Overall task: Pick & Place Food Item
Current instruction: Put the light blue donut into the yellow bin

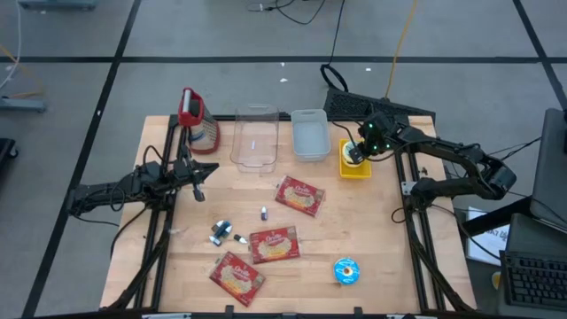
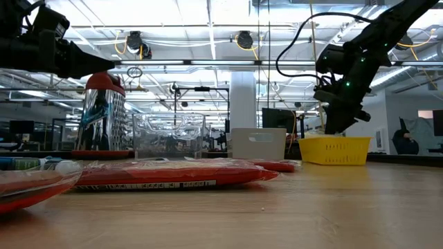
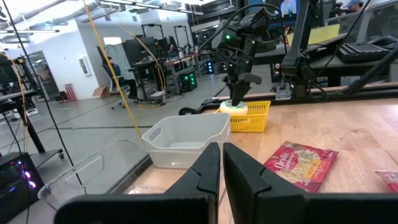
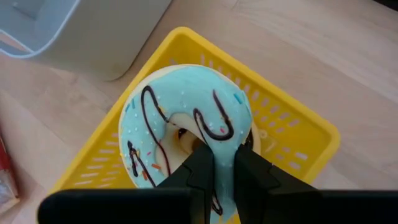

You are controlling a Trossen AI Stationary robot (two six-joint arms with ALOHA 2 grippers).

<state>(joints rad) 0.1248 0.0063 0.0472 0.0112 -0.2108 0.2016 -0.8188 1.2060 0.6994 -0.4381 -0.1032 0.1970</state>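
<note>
A blue-frosted donut with dark icing lines is in my right gripper over the yellow basket at the table's far right. The donut also shows at the basket's rim in the left wrist view. My left gripper is shut and empty, above the table's left side. A second blue donut lies flat on the table near the front right. My right gripper pinches the donut's ring between its two fingers. One finger stands at the hole and the other outside the ring. The fingers come from above, pointing down. The donut is tilted, with its lower part inside the basket's walls.
A white bin and a clear container stand left of the basket, with a red-topped grater at the far left. Three red food packets and small items lie mid-table.
</note>
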